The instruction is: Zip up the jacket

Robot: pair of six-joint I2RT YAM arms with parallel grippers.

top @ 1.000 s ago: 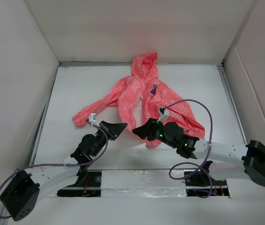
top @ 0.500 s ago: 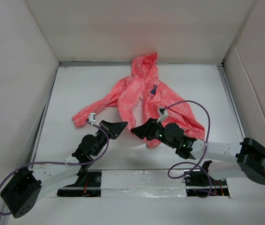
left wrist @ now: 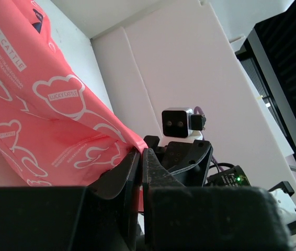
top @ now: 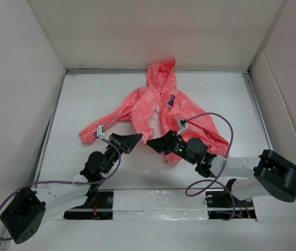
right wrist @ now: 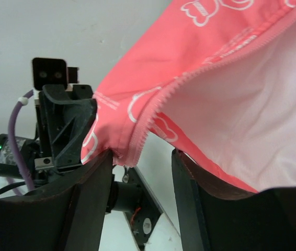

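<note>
The coral-pink jacket (top: 153, 102) lies open on the white table, hood toward the back wall. My left gripper (top: 137, 138) sits at the lower end of its left front panel. In the left wrist view this gripper (left wrist: 140, 154) is shut, with a strip of the jacket (left wrist: 43, 115) pinched between the jaws. My right gripper (top: 152, 142) faces it closely from the right. In the right wrist view it (right wrist: 140, 164) stands open, and the zipper edge (right wrist: 153, 115) of the jacket (right wrist: 231, 63) hangs between its fingers, its bottom corner resting against the left finger (right wrist: 93, 178).
White walls (top: 22, 78) close in the table on the left, back and right. Purple cables (top: 226, 130) loop off both wrists. The arm bases (top: 101, 201) sit at the near edge. The two grippers are almost nose to nose over the jacket's hem.
My right gripper has turned and risen a little, staying about as close to the left one. The left gripper has crept slightly away from the bases, still holding the fabric.
</note>
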